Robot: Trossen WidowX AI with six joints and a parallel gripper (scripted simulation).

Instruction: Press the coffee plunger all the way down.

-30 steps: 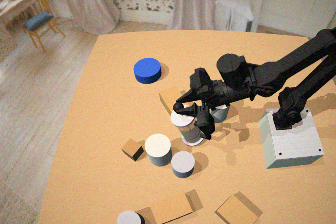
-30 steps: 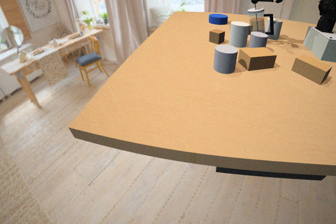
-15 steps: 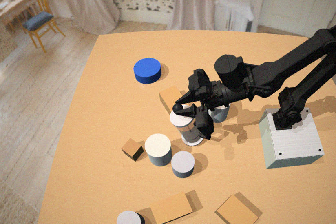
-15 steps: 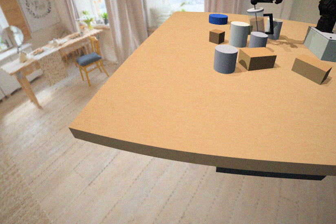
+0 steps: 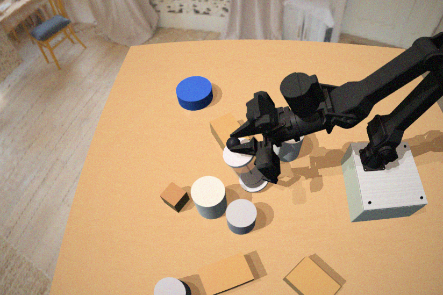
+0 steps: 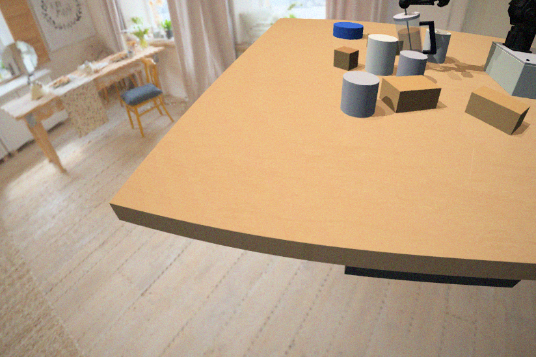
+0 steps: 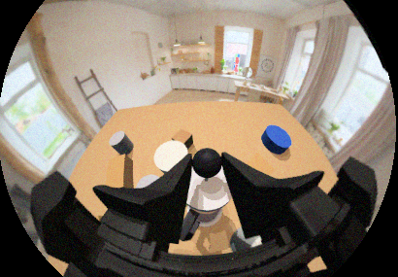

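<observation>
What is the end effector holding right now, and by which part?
The end effector is shut on the coffee press's plunger, gripping the black knob at the top of its rod, just above the lid.
</observation>
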